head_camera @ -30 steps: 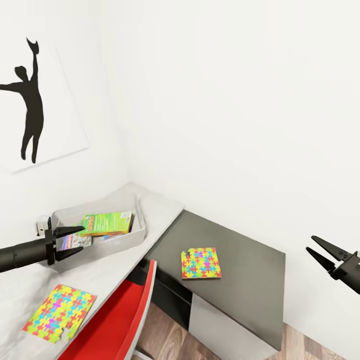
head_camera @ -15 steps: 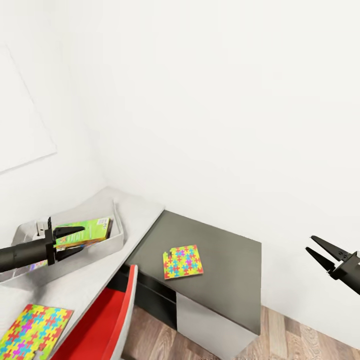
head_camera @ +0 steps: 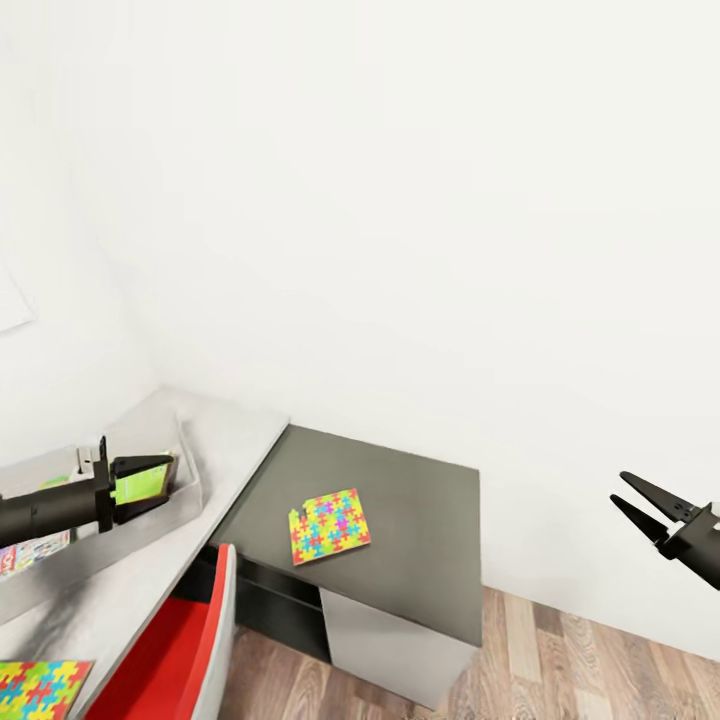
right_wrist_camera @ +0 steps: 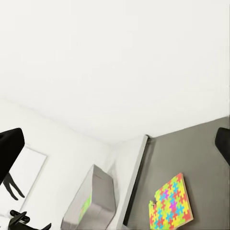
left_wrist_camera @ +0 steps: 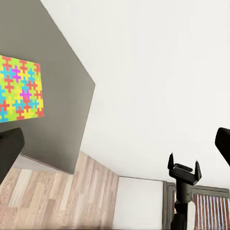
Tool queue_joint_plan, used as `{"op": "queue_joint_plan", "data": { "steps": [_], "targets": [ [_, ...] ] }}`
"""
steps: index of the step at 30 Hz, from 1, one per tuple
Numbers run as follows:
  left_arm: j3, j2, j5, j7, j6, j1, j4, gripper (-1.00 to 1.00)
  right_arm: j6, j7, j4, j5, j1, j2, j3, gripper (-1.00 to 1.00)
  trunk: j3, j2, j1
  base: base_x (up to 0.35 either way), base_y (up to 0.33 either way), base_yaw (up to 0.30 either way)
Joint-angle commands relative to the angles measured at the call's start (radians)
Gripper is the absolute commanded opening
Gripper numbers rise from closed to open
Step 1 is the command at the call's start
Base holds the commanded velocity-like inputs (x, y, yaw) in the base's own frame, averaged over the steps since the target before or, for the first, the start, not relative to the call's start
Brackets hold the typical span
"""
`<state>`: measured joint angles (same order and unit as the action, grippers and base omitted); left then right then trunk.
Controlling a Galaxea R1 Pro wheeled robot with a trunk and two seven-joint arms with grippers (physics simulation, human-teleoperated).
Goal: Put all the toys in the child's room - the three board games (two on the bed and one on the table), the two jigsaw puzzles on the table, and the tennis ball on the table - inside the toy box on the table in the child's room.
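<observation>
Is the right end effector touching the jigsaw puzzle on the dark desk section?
Apart. The head view shows the right end effector open in mid-air, well clear of the jigsaw puzzle.

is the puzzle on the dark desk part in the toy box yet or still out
Out. The jigsaw puzzle lies flat on the dark grey desk section, apart from the toy box on the pale top.

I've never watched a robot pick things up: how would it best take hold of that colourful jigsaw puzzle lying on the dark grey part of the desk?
Probably by an edge. The jigsaw puzzle lies flat on the dark desk section, so only its rim can be pinched. The open right hand could come from above at its front edge.
</observation>
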<state>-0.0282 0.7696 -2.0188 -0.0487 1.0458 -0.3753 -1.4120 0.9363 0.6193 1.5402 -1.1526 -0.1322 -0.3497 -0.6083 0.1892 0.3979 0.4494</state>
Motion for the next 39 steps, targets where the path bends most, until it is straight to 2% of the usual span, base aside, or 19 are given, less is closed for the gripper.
{"op": "queue_joint_plan", "data": {
  "steps": [1, 5, 7, 8, 9, 13, 15, 19, 21, 23, 24, 26, 27, 29, 30, 31, 32, 34, 39],
  "targets": [
    [-0.002, 0.000, -0.006, -0.007, 0.001, -0.001, 0.000, 1.00, 0.005, 0.003, 0.000, 0.002, -0.001, 0.000, -0.001, 1.00, 0.002, 0.002, 0.001, 0.000, 0.000, -0.279],
    [-0.002, -0.005, 0.054, -0.012, 0.001, -0.002, 0.001, 1.00, -0.001, 0.001, 0.001, 0.006, -0.001, 0.000, 0.000, 1.00, 0.002, 0.002, 0.001, 0.000, 0.000, -0.279],
    [-0.001, -0.010, 0.126, -0.012, -0.002, -0.006, 0.001, 1.00, -0.003, -0.007, 0.001, 0.023, -0.001, 0.001, 0.001, 1.00, 0.002, 0.002, 0.001, 0.000, 0.000, -0.278],
    [-0.001, -0.014, 0.144, -0.013, -0.002, -0.007, 0.001, 1.00, -0.003, -0.010, 0.001, 0.030, -0.001, 0.001, 0.001, 1.00, 0.002, 0.002, 0.001, 0.000, 0.000, -0.277],
    [-0.001, -0.024, 0.175, -0.013, -0.003, -0.010, 0.001, 1.00, -0.004, -0.017, 0.001, 0.047, -0.001, 0.001, 0.001, 1.00, 0.002, 0.002, 0.001, 0.000, 0.000, -0.276],
    [0.000, -0.072, 0.230, -0.018, -0.005, -0.019, 0.001, 1.00, -0.007, -0.044, 0.000, 0.117, -0.001, 0.002, 0.000, 1.00, 0.002, 0.002, 0.001, 0.000, 0.000, -0.275],
    [0.000, -0.085, 0.244, -0.031, -0.006, -0.020, 0.001, 1.00, -0.008, -0.056, 0.000, 0.139, -0.001, 0.003, 0.002, 1.00, 0.002, 0.002, 0.001, 0.000, 0.000, -0.275],
    [0.000, -0.118, 0.305, -0.097, -0.008, -0.033, 0.001, 1.00, -0.013, -0.106, -0.001, 0.162, -0.001, 0.003, 0.014, 1.00, 0.002, 0.002, 0.001, 0.000, 0.000, -0.270],
    [0.000, -0.151, 0.340, -0.129, -0.008, -0.051, 0.001, 1.00, -0.027, -0.141, -0.001, 0.163, -0.001, 0.003, 0.020, 1.00, 0.002, 0.002, 0.001, 0.000, 0.000, -0.253],
    [-0.001, -0.223, 0.403, -0.187, -0.009, -0.091, 0.009, 1.00, -0.058, -0.201, 0.000, 0.164, -0.001, 0.003, 0.043, 1.00, 0.002, 0.002, 0.001, 0.000, 0.000, -0.231],
    [-0.001, -0.247, 0.425, -0.206, -0.008, -0.105, 0.015, 1.00, -0.066, -0.217, 0.000, 0.164, -0.001, 0.003, 0.052, 1.00, 0.002, 0.002, 0.001, 0.000, 0.000, -0.219],
    [-0.005, -0.350, 0.541, -0.301, -0.005, -0.172, 0.063, 1.00, -0.092, -0.278, 0.000, 0.165, -0.001, 0.003, 0.090, 1.00, 0.002, 0.002, 0.001, 0.000, 0.000, -0.191],
    [-0.005, -0.377, 0.576, -0.326, -0.005, -0.191, 0.081, 1.00, -0.097, -0.292, 0.000, 0.166, -0.001, 0.003, 0.098, 1.00, 0.002, 0.002, 0.001, 0.000, 0.000, -0.166],
    [-0.007, -0.475, 0.725, -0.407, -0.005, -0.261, 0.174, 1.00, -0.108, -0.337, 0.003, 0.166, -0.001, 0.003, 0.126, 1.00, 0.002, 0.002, 0.001, 0.000, 0.000, -0.101],
    [-0.007, -0.495, 0.759, -0.419, -0.006, -0.274, 0.199, 1.00, -0.109, -0.346, 0.003, 0.167, -0.001, 0.003, 0.131, 1.00, 0.002, 0.002, 0.001, 0.000, 0.000, -0.063],
    [-0.007, -0.529, 0.821, -0.436, -0.006, -0.297, 0.247, 1.00, -0.112, -0.359, 0.004, 0.167, -0.001, 0.003, 0.140, 1.00, 0.002, 0.002, 0.001, 0.000, 0.000, -0.041],
    [-0.007, -0.545, 0.849, -0.442, -0.007, -0.305, 0.269, 1.00, -0.113, -0.365, 0.004, 0.167, -0.001, 0.003, 0.144, 1.00, 0.002, 0.002, 0.001, 0.000, 0.000, -0.032],
    [-0.007, -0.591, 0.936, -0.457, -0.031, -0.324, 0.355, 1.00, -0.115, -0.382, 0.005, 0.168, -0.001, 0.003, 0.153, 1.00, 0.002, 0.002, 0.001, 0.000, 0.000, -0.017],
    [-0.010, -0.616, 1.033, -0.467, -0.184, -0.338, 0.489, 1.00, -0.115, -0.393, 0.006, 0.169, -0.001, 0.003, 0.161, 1.00, 0.002, 0.002, 0.001, 0.000, 0.000, -0.005]
  ]
}}
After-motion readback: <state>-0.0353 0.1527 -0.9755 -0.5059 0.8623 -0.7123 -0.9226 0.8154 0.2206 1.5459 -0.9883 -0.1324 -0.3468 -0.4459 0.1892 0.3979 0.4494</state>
